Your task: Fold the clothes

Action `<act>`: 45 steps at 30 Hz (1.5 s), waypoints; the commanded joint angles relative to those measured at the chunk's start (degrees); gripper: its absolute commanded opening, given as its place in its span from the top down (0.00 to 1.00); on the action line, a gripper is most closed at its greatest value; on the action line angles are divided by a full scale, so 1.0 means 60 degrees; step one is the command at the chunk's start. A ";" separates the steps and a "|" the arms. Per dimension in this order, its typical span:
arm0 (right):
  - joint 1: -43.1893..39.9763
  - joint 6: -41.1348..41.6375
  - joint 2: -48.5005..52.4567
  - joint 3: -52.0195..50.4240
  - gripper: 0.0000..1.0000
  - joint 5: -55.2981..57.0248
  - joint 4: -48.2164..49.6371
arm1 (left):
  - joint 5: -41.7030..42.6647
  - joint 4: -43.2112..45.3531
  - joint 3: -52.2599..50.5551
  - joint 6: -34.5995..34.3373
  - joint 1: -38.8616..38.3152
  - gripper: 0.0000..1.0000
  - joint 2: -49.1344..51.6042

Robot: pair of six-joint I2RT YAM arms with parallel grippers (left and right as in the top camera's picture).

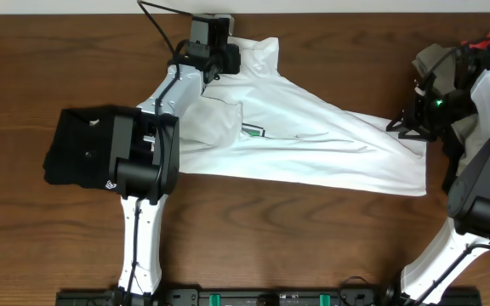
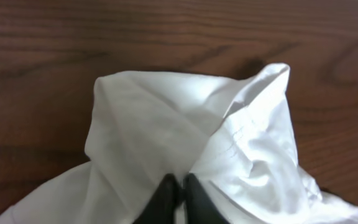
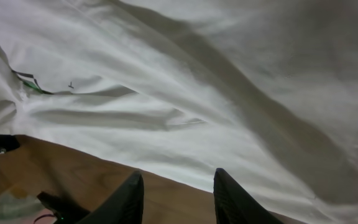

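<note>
Left hand (image 2: 179, 182) clenched on shirt (image 1: 313, 144) far corner, likely to lift a fold | right hand (image 3: 179, 177) released at hem, gripping nothing | shirt spread mid-counter (image 1: 313, 229)

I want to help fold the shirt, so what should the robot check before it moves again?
1. Are the left fingers shut on the large white cloth T-shirt? Ok, they pinch a fold.
2. Are the right fingers holding the T-shirt? Not ok, they stand apart over the hem.
3. Is the T-shirt lying flat? Not ok, it is wrinkled and bunched near the left fingers.
4. Is the black folded garment apart from the T-shirt? Cannot tell, the left arm covers the space between them.
</note>
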 commanded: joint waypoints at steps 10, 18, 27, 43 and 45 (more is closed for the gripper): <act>-0.0066 -0.0168 -0.0073 0.0076 0.64 -0.0182 0.0018 | 0.0062 -0.0539 0.0091 0.0058 0.0189 0.94 -0.0922; -0.0062 -0.0164 -0.0073 0.0076 0.64 -0.0178 0.0044 | 0.0062 -0.1847 0.0091 0.0164 0.0229 0.94 -0.2058; -0.0066 -0.0157 -0.0073 0.0076 0.62 -0.0178 0.0033 | 0.0047 -0.4204 0.0091 0.0678 0.0229 0.94 -0.3887; -0.0062 -0.0157 -0.0073 0.0076 0.59 -0.0178 0.0055 | 0.0051 -0.8185 -0.0124 0.1253 0.0076 0.87 -0.5552; -0.0062 -0.0157 -0.0073 0.0076 0.58 -0.0178 0.0069 | 0.0055 -0.7850 -0.0430 0.1311 0.0044 0.69 -0.5333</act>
